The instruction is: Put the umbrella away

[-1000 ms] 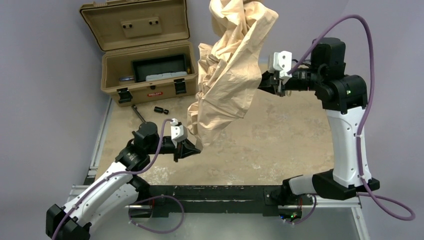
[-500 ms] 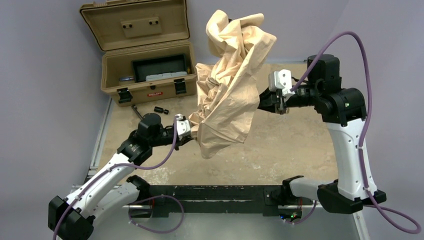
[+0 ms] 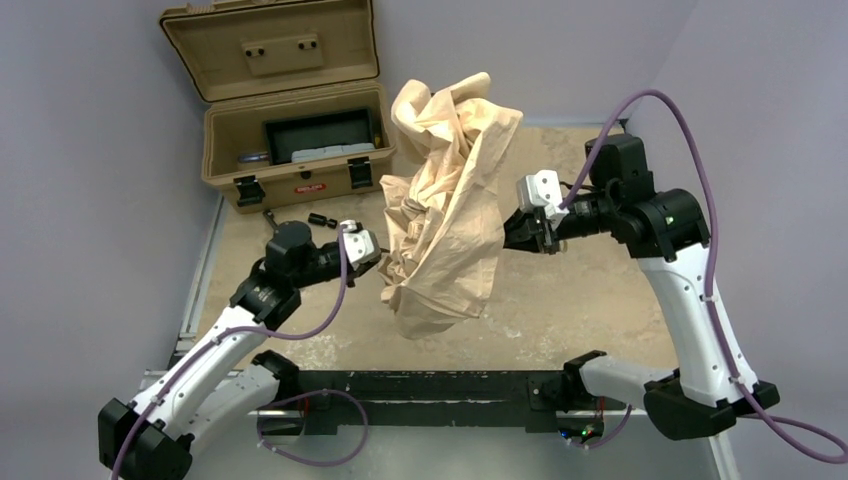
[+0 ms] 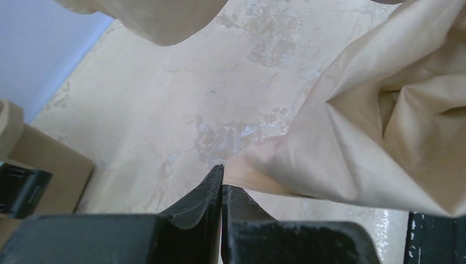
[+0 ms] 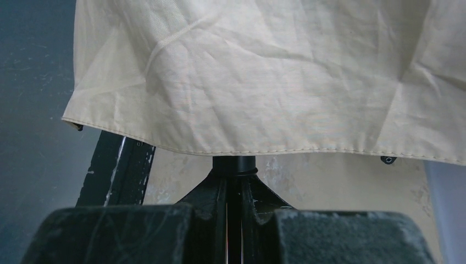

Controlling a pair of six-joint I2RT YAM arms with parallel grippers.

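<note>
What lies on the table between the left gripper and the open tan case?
In the top view, a small black cylinder lies on the table there; a thin dark tool lies just left of it.

The umbrella (image 3: 450,230) is thin matt cloth, creased; the table (image 3: 560,300) looks mottled, faintly glossy; the case (image 3: 280,180), matt plastic.

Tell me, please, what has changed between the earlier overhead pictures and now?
The right gripper, shut on the shaft of the umbrella, has lowered it toward the table and slightly left. The left gripper, open and apart from it before, reached in and closed on a fabric edge. The open tan case and the small tools beside it stayed put.
</note>
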